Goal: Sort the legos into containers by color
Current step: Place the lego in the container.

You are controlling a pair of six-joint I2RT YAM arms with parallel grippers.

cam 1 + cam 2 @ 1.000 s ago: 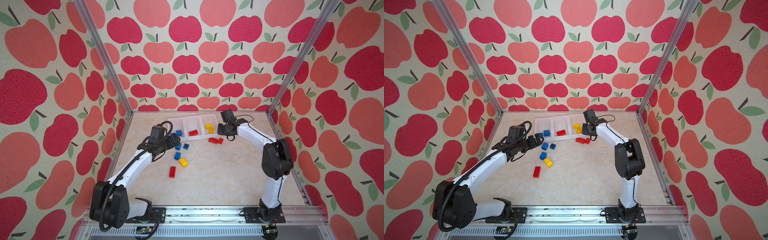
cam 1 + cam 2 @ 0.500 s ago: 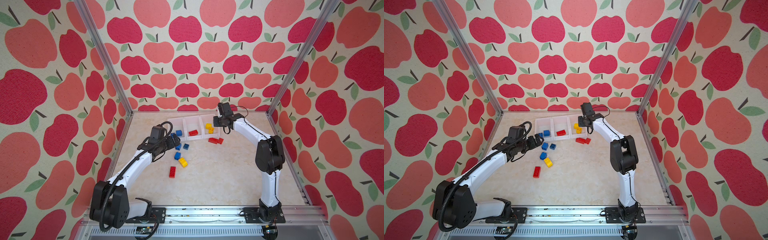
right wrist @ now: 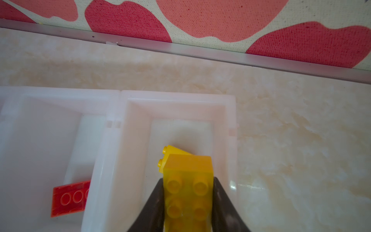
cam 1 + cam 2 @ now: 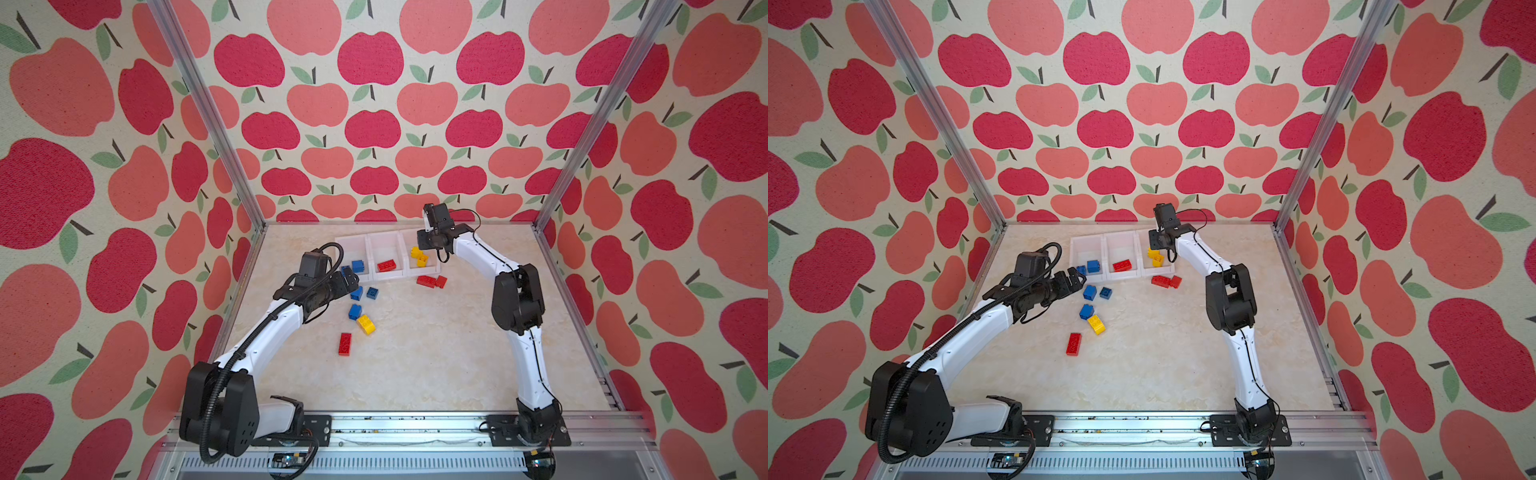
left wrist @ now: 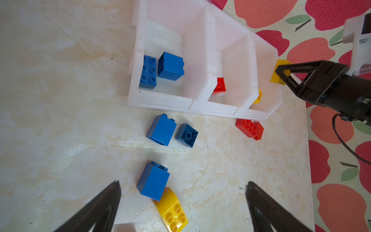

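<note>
Right pincer (image 3: 188,180) clamps 1 yellow lego (image 3: 188,198) over the container (image 3: 176,96), left pincer (image 5: 183,182) gapes empty; dropped, it could bounce off the resting lego (image 3: 174,149) beneath and out.

White links, black joint housings throughout. Left arm (image 4: 270,332) — ribbed black conduit (image 4: 205,432) running back from left gripper (image 5: 183,182); right arm (image 4: 478,253) — thin black cable (image 4: 539,365) behind right gripper (image 3: 187,179).

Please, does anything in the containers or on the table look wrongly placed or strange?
The containers hold no wrong colour. Only small oddities: one blue brick on the table lies upside down, hollow side up, and a second blue brick, inside its bin, lies tipped on its side.
</note>
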